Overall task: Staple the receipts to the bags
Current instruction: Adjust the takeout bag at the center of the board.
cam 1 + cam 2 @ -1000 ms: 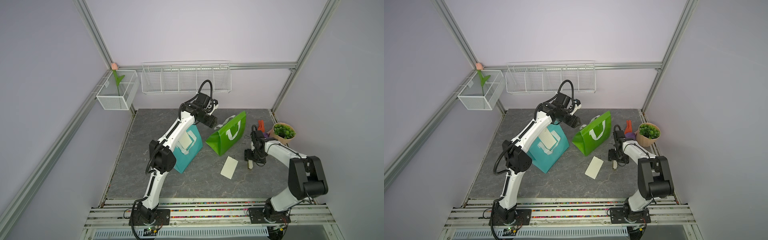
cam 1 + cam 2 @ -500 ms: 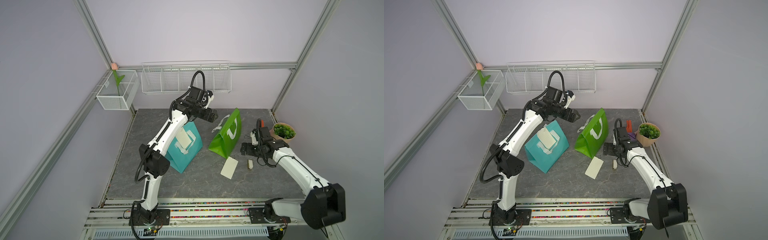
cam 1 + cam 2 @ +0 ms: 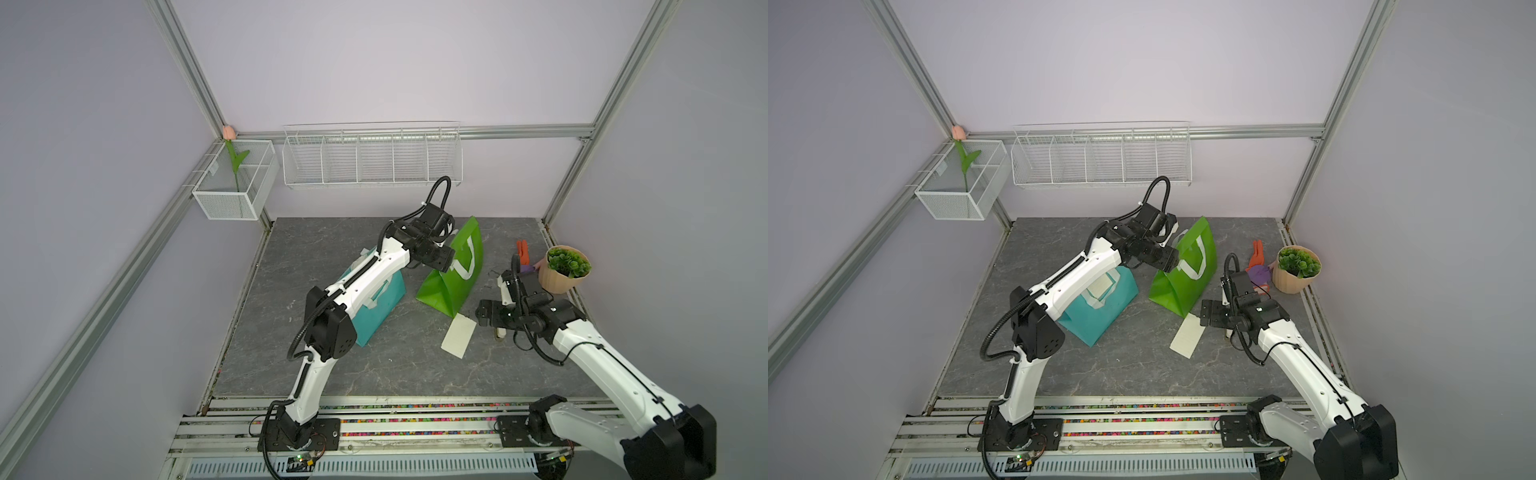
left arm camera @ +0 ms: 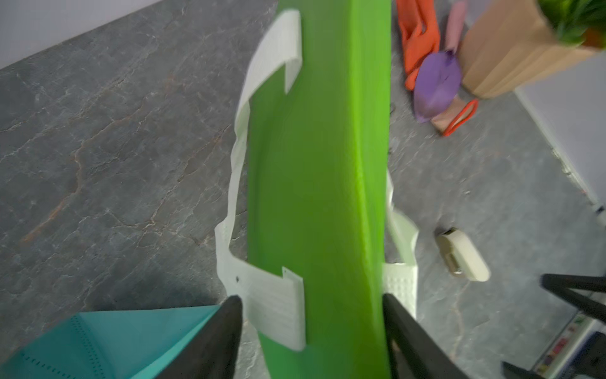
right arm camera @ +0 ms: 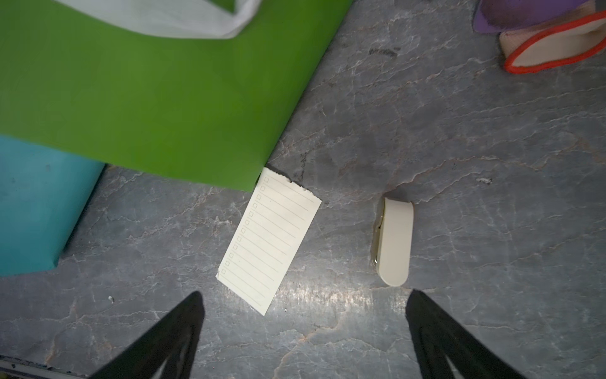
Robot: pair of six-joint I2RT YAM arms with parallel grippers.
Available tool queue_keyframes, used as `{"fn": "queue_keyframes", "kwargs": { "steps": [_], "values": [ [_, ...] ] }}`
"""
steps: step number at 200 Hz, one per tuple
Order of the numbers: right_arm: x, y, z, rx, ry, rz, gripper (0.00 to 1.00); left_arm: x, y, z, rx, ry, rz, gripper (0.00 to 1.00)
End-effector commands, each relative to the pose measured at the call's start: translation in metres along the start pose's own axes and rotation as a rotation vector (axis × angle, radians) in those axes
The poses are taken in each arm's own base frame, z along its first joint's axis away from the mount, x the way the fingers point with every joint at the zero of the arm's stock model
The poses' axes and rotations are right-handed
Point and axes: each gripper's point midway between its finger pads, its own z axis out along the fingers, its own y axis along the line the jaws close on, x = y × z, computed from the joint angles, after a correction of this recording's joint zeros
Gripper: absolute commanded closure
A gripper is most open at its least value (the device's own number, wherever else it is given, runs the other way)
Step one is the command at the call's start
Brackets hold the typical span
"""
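Green bag [image 3: 455, 286] is standing tent-like on the counter [image 3: 332, 249], and the teal bag [image 3: 374, 316] is sitting at its 8 o'clock, carrying one receipt [image 3: 1100, 286] on its face. The left hand [image 4: 311, 297] is straddling the green bag's ridge; I cannot tell if it is pressing. The loose receipt [image 5: 269, 239] is lying at the green bag's 5 o'clock, with the white stapler [image 5: 395, 242] at 3 o'clock of it. The right hand [image 5: 305, 291] is hovering above them, released and empty.
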Motion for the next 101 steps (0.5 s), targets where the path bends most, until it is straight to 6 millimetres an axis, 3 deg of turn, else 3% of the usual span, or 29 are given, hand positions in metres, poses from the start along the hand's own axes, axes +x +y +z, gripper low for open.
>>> {"fn": "queue_keyframes", "kwargs": {
  "steps": [1, 23, 37, 69, 101],
  "values": [
    [0.013, 0.005, 0.007, -0.004, 0.015, 0.017, 0.03, -0.001, 0.013, -0.012, -0.07, 0.002, -0.001, 0.55],
    [0.022, 0.01, 0.018, 0.004, 0.027, 0.001, 0.03, 0.002, 0.015, -0.019, -0.083, 0.018, 0.045, 0.81],
    [0.025, 0.014, 0.025, 0.009, 0.039, -0.008, 0.03, 0.003, 0.027, -0.03, -0.155, 0.022, 0.048, 0.94],
    [0.03, 0.025, 0.043, 0.017, 0.06, -0.031, 0.03, 0.013, 0.037, -0.051, -0.207, 0.069, 0.162, 0.99],
    [0.033, 0.029, 0.069, 0.075, 0.087, -0.037, 0.02, 0.031, 0.053, -0.055, -0.201, 0.152, 0.167, 1.0]
  ]
}}
